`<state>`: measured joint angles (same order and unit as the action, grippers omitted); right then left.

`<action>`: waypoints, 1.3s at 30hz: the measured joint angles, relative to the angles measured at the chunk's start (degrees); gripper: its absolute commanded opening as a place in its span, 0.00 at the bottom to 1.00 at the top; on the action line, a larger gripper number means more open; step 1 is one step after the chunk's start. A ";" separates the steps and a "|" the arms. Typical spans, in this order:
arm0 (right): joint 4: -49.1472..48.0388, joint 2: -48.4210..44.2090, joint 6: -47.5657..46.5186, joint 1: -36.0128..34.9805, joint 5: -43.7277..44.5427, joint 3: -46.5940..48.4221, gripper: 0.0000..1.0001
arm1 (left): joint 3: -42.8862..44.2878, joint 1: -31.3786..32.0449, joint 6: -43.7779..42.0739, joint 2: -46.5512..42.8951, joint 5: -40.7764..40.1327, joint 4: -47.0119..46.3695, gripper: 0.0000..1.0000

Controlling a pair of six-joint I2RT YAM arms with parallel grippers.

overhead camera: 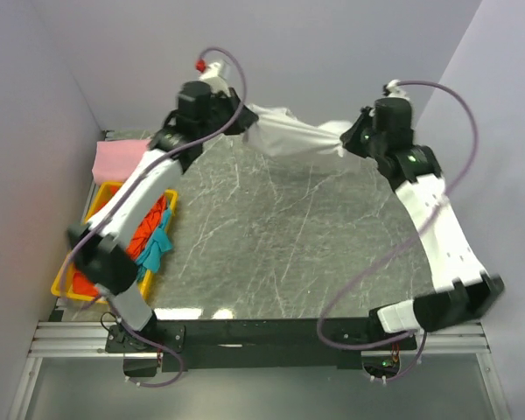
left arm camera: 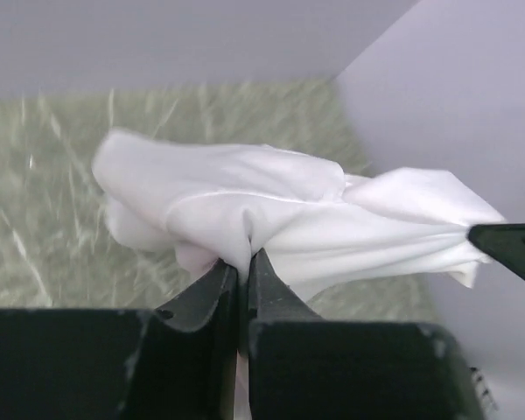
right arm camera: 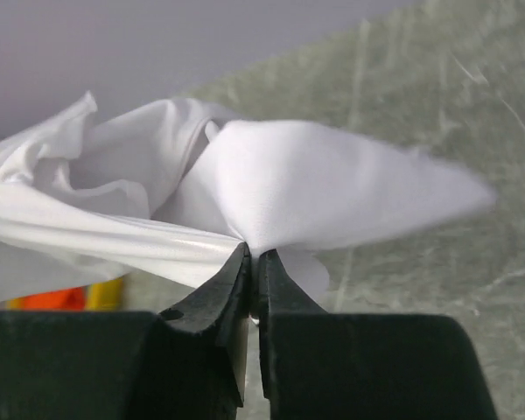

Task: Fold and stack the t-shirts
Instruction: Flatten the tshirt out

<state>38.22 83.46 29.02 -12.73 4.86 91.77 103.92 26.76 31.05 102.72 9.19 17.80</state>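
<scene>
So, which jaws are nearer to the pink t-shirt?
Left. The left jaws grip one end of the white t-shirt, a little to the right of the pink t-shirt; the right jaws grip its other end, much farther right.

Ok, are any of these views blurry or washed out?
Top view: evenly lit, the white shirt's folds still visible. Left wrist: table streaks smeared, fingers sharp. Right wrist: the shirt's right tip is blurred, fingers crisp.
</scene>
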 measured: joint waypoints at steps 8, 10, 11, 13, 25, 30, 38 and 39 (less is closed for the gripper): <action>-4.22 -23.76 0.04 0.37 -1.33 -21.38 0.56 | -29.46 -0.61 2.14 -35.80 -8.22 -9.33 0.83; -3.61 -25.05 1.16 0.50 -1.38 -29.94 0.57 | -37.07 -1.16 3.91 -40.87 -11.28 -8.48 0.84; -3.21 -25.18 1.70 0.50 -1.42 -33.88 0.57 | -40.22 -1.20 4.72 -41.83 -12.33 -7.15 0.84; -2.01 -23.06 2.73 0.50 -1.66 -39.56 0.59 | -45.00 -1.18 6.14 -41.75 -13.33 -3.32 0.83; -4.83 -11.08 4.76 0.90 -3.26 -39.80 0.57 | -45.13 -1.18 8.00 -23.32 -10.49 4.52 0.82; -6.56 -3.67 4.26 2.40 -4.31 -36.46 0.53 | -43.67 -1.18 8.50 -17.38 -9.86 4.31 0.77; -9.60 7.13 3.26 5.64 -6.21 -31.61 0.51 | -39.41 -1.18 7.28 -10.73 -10.60 5.97 0.72; -9.90 8.22 3.08 5.88 -6.32 -31.19 0.50 | -39.47 -1.20 7.21 -10.38 -10.58 6.23 0.71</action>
<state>28.32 91.68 32.10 -6.85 -1.45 60.58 64.45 25.56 38.26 92.33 -1.39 24.03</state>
